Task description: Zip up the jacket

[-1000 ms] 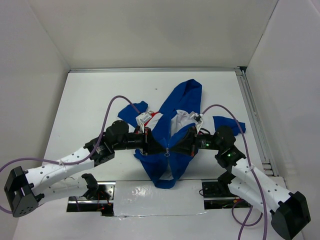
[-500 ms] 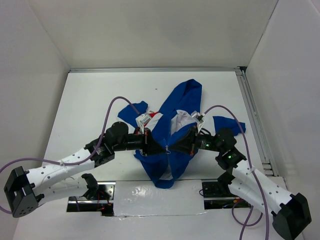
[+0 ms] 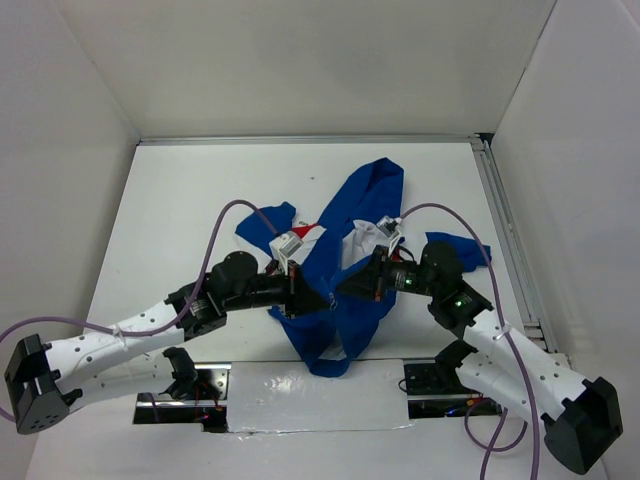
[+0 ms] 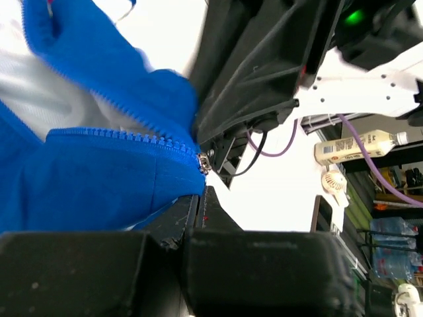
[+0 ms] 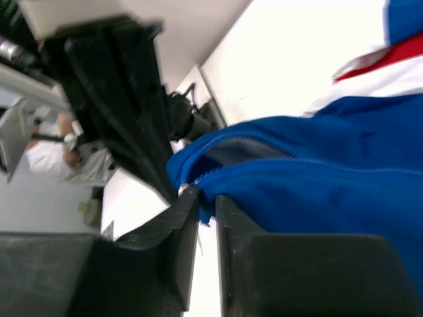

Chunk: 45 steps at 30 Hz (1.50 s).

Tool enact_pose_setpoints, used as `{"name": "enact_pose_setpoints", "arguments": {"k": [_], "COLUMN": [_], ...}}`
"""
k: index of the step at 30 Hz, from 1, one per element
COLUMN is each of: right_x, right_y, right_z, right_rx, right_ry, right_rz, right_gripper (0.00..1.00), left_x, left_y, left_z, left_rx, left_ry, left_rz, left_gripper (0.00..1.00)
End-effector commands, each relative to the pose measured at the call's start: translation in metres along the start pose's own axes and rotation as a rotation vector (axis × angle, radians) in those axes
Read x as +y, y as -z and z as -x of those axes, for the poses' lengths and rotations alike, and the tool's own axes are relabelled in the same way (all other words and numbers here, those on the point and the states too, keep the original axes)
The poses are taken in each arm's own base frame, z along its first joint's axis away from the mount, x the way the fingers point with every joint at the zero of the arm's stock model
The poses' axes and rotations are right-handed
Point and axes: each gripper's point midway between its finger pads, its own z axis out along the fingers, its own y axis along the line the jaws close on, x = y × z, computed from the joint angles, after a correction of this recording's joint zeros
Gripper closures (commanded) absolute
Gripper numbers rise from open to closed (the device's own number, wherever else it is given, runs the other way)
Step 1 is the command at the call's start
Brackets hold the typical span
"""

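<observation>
Jaws of the left gripper (image 4: 198, 206) pinch the jacket (image 3: 365, 190) below its zipper (image 4: 125, 135). On the right gripper (image 5: 206, 201) they sit narrowly apart around a blue edge, and I cannot tell if they grip. The jacket lies mid-table (image 3: 180, 200).

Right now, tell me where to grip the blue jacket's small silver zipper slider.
Pinch the small silver metal slider itself, where the two toothed edges of the royal-blue fabric jacket converge. Probably come from the right arm's side: it juts out there, clear of fabric.
</observation>
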Motion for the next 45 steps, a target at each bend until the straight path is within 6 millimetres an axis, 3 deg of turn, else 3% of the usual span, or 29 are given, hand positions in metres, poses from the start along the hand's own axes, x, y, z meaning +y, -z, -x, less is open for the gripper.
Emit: {"name": "enact_pose_setpoints", "arguments": {"k": [1,3,4,9,10,12,16,17,20,22,27,30,36,45], "right_x": [-0.017,-0.016,-0.020,-0.033,-0.034,-0.035,-0.032,-0.038,-0.032,-0.027,-0.018,-0.006,-0.011,-0.009], "right_y": [-0.001,-0.002,0.000,0.006,0.008,0.013,0.017,0.018,0.014,0.011,0.000,-0.014,-0.032,-0.038], "right_z": [0.007,0.001,-0.008,-0.010,-0.018,-0.013,-0.030,-0.027,-0.038,-0.033,-0.022,-0.025,-0.029,-0.021], "right_rx": [0.003,0.034,0.069,0.065,0.099,0.073,0.121,0.097,0.122,0.095,0.044,0.069,0.112,0.064], "right_ry": [0.039,0.038,0.025,0.038,0.065,0.109,0.194,0.204,0.246,0.271,0.292,0.302,0.277,0.258], "right_rz": [-0.133,-0.135,-0.155,-0.280,-0.295,-0.347,-0.400,-0.453,-0.461,-0.470,-0.454,-0.379,-0.390,-0.390], "right_gripper": [0.66,0.57,0.53,0.46,0.40,0.40,0.36,0.30,0.29,0.17,0.19,0.21,0.27,0.37], "left_x": [-0.004,0.000,0.007,0.012,0.023,0.021,0.027,0.026,0.028,0.028,0.027,0.029,0.026,0.024], "left_y": [0.003,0.001,-0.002,-0.006,-0.006,-0.008,-0.010,-0.010,-0.009,-0.010,-0.010,-0.010,-0.010,-0.011], "left_z": [-0.011,-0.003,-0.005,0.003,-0.001,0.007,0.010,0.011,0.012,0.011,0.011,0.010,0.012,0.013], "left_rx": [0.033,0.015,0.022,0.026,0.038,0.024,0.027,0.025,0.022,0.024,0.028,0.028,0.029,0.031], "left_ry": [0.036,0.040,0.122,0.284,0.321,0.361,0.432,0.442,0.464,0.466,0.473,0.482,0.478,0.467], "left_rz": [0.001,0.040,0.089,0.197,0.258,0.268,0.329,0.334,0.352,0.356,0.354,0.362,0.354,0.344], "left_gripper": [1.00,1.00,1.00,1.00,1.00,1.00,1.00,1.00,1.00,1.00,1.00,1.00,1.00,1.00]}}
